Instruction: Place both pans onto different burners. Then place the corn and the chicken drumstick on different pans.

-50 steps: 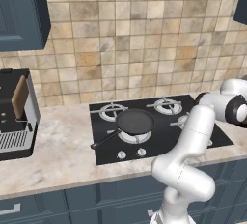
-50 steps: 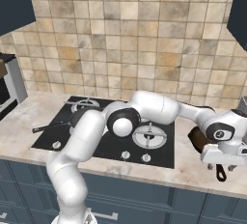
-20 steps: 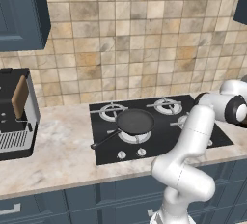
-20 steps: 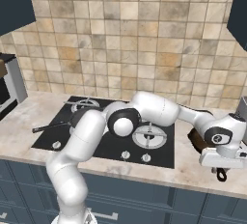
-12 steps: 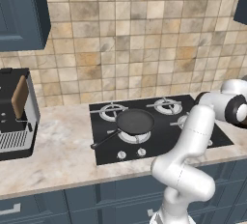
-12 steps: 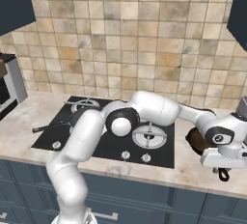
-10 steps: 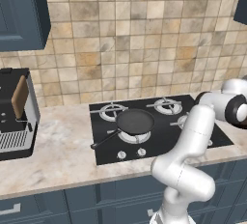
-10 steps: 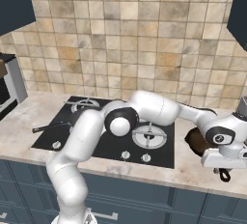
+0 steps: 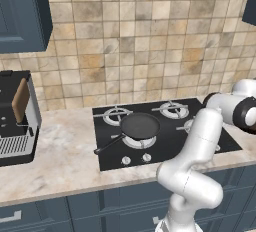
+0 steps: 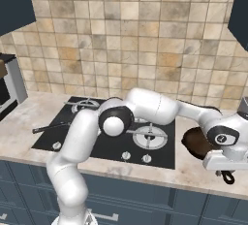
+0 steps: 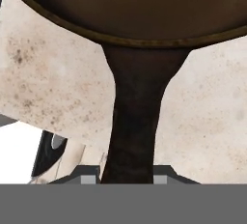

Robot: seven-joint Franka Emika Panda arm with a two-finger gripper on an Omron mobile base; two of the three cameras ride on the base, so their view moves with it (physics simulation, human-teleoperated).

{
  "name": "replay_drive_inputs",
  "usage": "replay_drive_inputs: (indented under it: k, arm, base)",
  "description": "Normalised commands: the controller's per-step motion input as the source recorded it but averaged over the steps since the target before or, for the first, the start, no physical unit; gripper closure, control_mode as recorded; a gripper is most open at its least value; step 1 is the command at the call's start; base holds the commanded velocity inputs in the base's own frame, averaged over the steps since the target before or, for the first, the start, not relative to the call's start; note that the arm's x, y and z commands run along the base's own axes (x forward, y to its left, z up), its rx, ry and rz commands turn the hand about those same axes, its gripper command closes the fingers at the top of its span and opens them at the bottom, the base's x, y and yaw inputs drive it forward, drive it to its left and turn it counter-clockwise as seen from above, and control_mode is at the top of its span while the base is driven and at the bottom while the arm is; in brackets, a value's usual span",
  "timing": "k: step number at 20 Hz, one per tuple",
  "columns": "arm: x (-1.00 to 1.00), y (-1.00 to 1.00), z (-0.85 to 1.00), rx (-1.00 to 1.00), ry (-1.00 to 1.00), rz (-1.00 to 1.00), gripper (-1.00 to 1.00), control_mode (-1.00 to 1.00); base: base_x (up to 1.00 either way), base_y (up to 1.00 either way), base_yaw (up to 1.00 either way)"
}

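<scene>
While the tool (image 11: 123, 177) grips its dark handle, the reddish-brown pan (image 11: 130, 6) looks matte.

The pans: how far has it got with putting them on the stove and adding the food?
Done: the dark pan sits on a front burner of the cooktop. In hand: the gripper is at the brown pan, jaws on either side of its handle, with the pan over the counter to the right of the cooktop. Left: get that pan onto another burner, then put corn and drumstick on separate pans.
</scene>
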Motion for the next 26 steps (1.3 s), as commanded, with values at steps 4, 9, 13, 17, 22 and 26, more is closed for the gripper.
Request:
replay_drive_inputs:
  k: [4,9,13,17,22,26]
  arm:
    - [-0.06,0.16,0.27,0.05,-0.06,0.01,1.0,-1.0]
    - [0.0,0.44,0.09,0.01,-0.05,0.08,1.0,-1.0]
    - [0.0,0.63,0.0,0.0,-0.03,0.11,1.0,-1.0]
    - [0.0,0.62,0.0,0.0,-0.09,0.1,1.0,-1.0]
    - [0.0,0.65,0.0,0.0,-0.04,0.08,1.0,-1.0]
    - [0.0,0.64,0.0,0.0,0.0,0.07,1.0,-1.0]
  base:
    - [0.0,0.0,0.0]
    - [0.0,0.0,0.0]
    - [0.0,0.0,0.0]
    - [0.0,0.0,0.0]
    - [0.0,0.0,0.0]
    - [0.0,0.0,0.0]
